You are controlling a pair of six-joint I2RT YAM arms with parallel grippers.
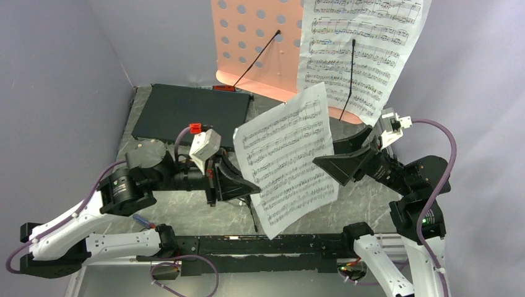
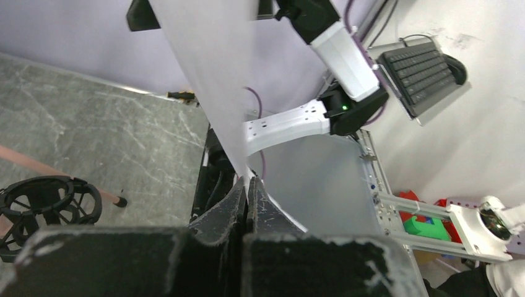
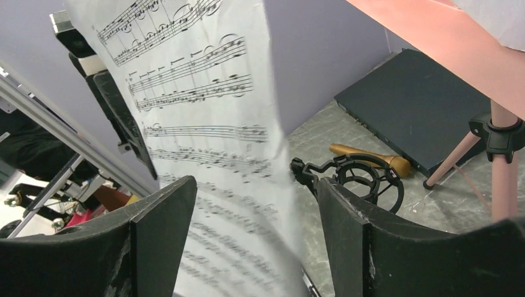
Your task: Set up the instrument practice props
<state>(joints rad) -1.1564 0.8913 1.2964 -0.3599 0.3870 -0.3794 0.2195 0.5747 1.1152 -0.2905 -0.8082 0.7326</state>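
Note:
The pink-copper perforated music stand (image 1: 254,43) rises at the back, with one white sheet-music page (image 1: 362,49) leaning on its right half. A second page (image 1: 288,158) hangs tilted in mid-air over the table. My left gripper (image 1: 252,187) is shut on that page's lower left edge; the left wrist view shows the paper (image 2: 210,74) pinched between the closed tips (image 2: 247,185). My right gripper (image 3: 255,185) stands open at the page's right edge, and the page (image 3: 204,111) runs between its spread fingers. The black ring mount (image 3: 365,179) and the gold microphone (image 3: 368,158) lie on the table beyond.
A flat black box (image 1: 192,111) lies at the back left of the marbled table (image 1: 365,198). The music stand's pink pole and tripod hub (image 3: 501,167) stand close on the right in the right wrist view. Lilac walls close in both sides.

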